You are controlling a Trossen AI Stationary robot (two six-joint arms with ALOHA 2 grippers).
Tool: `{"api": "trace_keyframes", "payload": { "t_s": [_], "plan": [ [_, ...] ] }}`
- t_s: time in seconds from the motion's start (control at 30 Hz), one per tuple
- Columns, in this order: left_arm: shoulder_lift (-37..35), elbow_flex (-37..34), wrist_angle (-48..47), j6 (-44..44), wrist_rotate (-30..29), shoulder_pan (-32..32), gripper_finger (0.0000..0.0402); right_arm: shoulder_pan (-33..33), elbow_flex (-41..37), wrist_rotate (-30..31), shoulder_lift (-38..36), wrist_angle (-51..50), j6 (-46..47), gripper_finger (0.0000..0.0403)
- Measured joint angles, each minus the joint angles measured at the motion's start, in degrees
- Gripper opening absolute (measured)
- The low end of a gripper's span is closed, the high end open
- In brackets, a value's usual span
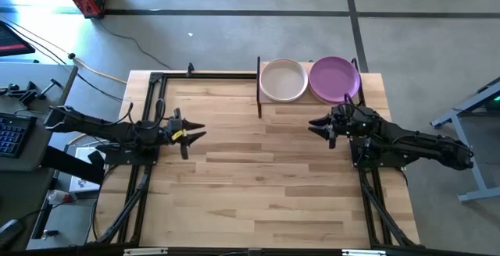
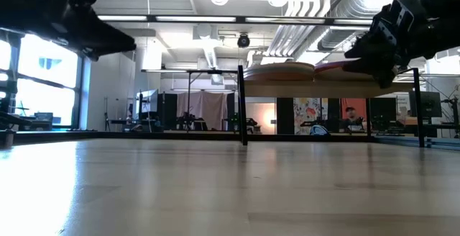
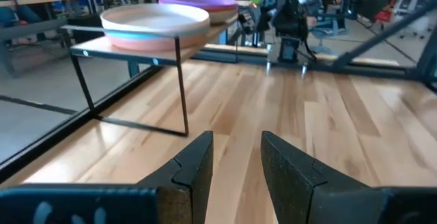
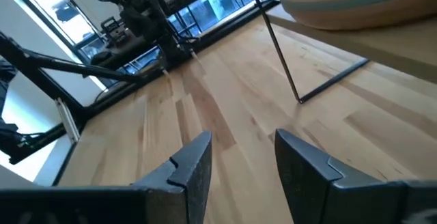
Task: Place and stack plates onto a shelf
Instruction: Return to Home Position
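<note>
Small raised light-wood shelf on black posts (image 3: 116, 48), table's 1 o'clock, bears 2 stacks topped by round matte cream-white plate (image 1: 283, 80) and purple plate (image 1: 334, 78); left gripper (image 3: 237, 138) at 9 o'clock and right gripper (image 4: 244, 136) at 3 o'clock, fingers parted, empty: retract level, right clearing posts.

Shelf (image 3: 102, 45) sits up at the table's 1 o'clock edge with two tidy plate stacks, white-topped stack (image 1: 283, 80) at 9 o'clock of the purple-topped stack (image 1: 334, 78).
</note>
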Motion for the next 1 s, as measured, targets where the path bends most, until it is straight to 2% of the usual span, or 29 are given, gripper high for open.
{"api": "trace_keyframes", "payload": {
  "t_s": [0.43, 0.63, 0.83, 1.0],
  "plan": [
    [-9.8, -7.5, -0.6, 0.8, 0.1, -1.7, 0.0111, 0.0, 0.0, 1.0, 0.0, -0.2, 4.0, 0.0142],
    [-11.5, -7.6, -3.2, 1.3, -0.7, -1.6, 0.0111, 0.0, 0.0, 1.0, 0.0, -0.2, 5.7, 0.0142],
    [-11.5, -7.6, -3.8, 1.8, -2.1, -1.6, 0.0111, 0.0, 0.0, 2.4, 0.0, -0.2, 0.3, 0.0142],
    [-11.5, -7.6, -3.7, 9.1, -2.1, -1.6, 0.0111, 0.0, 0.0, 3.3, 0.0, -1.7, -5.8, 0.0142]
  ]
}}
